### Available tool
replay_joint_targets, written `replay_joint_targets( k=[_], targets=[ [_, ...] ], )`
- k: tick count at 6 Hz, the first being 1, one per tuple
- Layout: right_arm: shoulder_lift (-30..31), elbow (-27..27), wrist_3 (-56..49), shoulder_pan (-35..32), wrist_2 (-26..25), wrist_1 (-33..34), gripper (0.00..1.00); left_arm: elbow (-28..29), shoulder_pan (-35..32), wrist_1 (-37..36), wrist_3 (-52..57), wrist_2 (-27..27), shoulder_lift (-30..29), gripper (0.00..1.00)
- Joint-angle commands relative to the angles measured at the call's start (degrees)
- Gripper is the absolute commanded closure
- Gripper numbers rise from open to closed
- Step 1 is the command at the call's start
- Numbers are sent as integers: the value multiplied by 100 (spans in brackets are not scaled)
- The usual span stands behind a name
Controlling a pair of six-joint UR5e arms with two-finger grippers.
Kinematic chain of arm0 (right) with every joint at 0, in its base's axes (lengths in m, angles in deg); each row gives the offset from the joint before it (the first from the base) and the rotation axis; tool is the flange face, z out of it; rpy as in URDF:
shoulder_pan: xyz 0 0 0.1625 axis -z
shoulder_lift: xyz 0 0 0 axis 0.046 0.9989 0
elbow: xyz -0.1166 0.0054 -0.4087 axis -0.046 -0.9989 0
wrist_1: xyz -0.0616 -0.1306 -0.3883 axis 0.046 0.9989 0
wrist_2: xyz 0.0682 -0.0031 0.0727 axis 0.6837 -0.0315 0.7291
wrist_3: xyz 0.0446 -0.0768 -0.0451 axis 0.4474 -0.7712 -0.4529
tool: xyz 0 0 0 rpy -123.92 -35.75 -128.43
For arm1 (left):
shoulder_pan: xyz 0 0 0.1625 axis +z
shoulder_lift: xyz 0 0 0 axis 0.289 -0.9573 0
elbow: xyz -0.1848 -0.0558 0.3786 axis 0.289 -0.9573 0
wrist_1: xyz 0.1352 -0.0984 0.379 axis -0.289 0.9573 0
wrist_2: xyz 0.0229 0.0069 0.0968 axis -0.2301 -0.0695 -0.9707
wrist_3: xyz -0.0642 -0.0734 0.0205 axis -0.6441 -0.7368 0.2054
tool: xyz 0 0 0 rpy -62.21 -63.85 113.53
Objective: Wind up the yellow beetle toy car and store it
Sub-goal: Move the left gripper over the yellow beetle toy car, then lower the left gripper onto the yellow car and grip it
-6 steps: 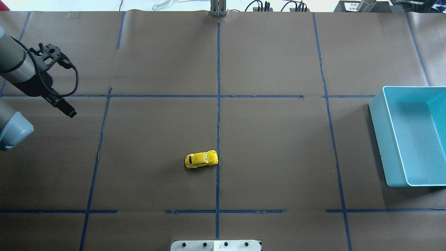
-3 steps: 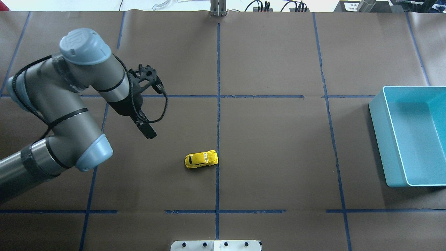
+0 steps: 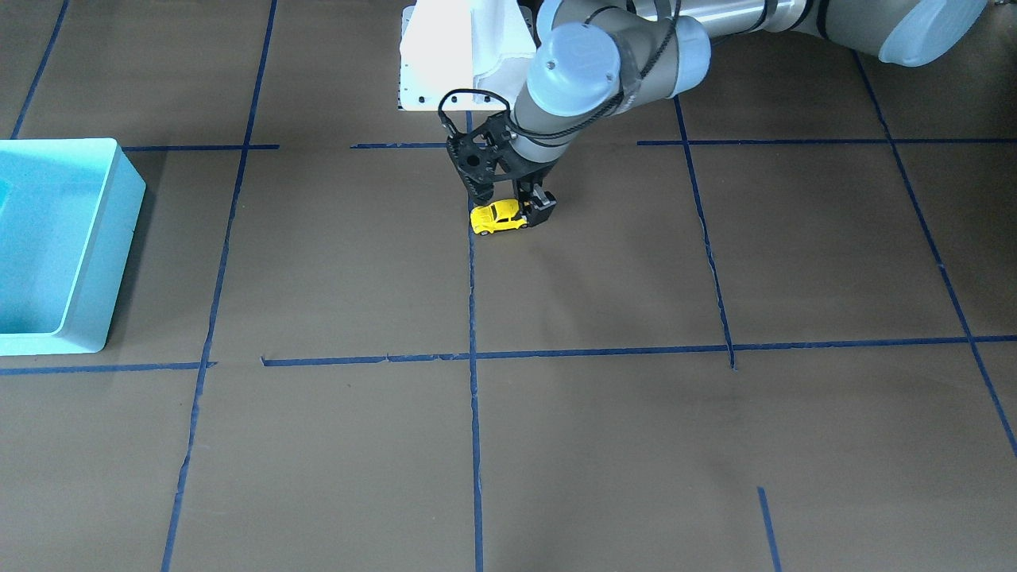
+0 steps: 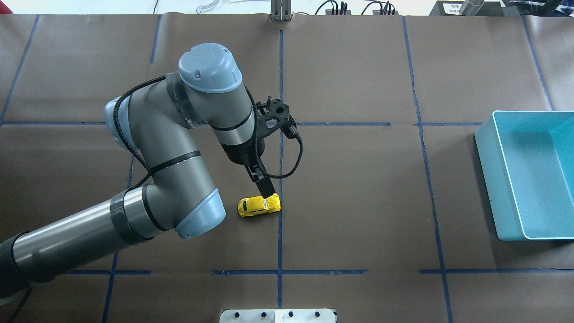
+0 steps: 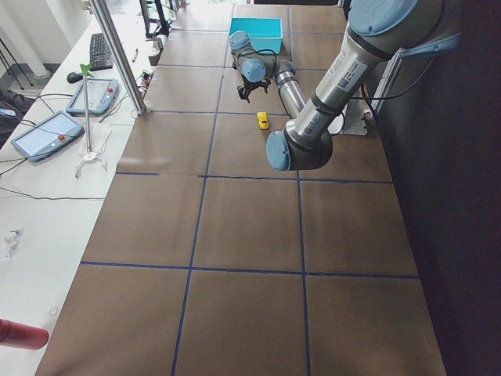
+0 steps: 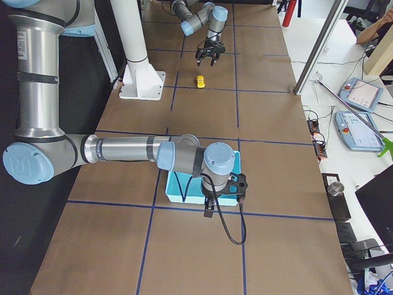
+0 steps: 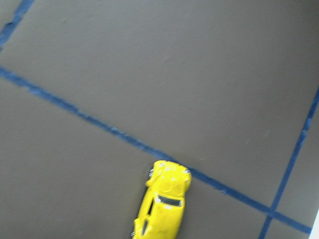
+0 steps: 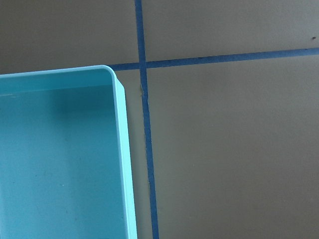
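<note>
The yellow beetle toy car (image 4: pixel 259 205) stands on its wheels on the brown table, beside the middle blue tape line, and also shows in the front view (image 3: pixel 499 216) and the left wrist view (image 7: pixel 164 204). My left gripper (image 4: pixel 268 190) hangs open well above the car and holds nothing. In the front view one finger (image 3: pixel 543 210) appears close by the car's end. The light blue bin (image 4: pixel 493 179) stands at the table's right edge and nothing shows inside it. My right gripper (image 6: pixel 224 192) hovers over the bin (image 6: pixel 184 190); it is open.
The white robot base plate (image 4: pixel 278 316) is at the near table edge behind the car. A metal post (image 4: pixel 281 11) stands at the far edge. Blue tape lines cross the brown paper. Tablets (image 5: pixel 47 133) lie on a side bench beyond the table.
My left arm has swung in from the table's left edge to well above the car. The car and the bin have not moved.
</note>
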Motion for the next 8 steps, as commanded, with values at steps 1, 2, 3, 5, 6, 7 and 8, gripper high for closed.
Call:
replay_joint_targets(
  k=[1,2,3,5,6,7,8],
  targets=[
    [3,0,0,0,0,-15,0,107,591,-274,644,-1386,-324,0],
    [3,0,0,0,0,-24,0,159,672,-501,1512,-1665,-377,0],
    [3,0,0,0,0,-15,0,412,673,-625,1921,-1780,-369,0],
    [3,-18,-9,0,-9,-24,0,966,682,-470,1907,-2045,-413,0],
    [3,-18,-9,0,-17,-24,0,1169,690,-312,1855,-2045,-439,0],
    [3,-18,-9,0,-26,-24,0,1197,734,-284,1550,-2037,-439,0],
    [3,-18,-9,0,-26,-24,0,1293,769,-136,1416,-2028,-439,0]
  ],
)
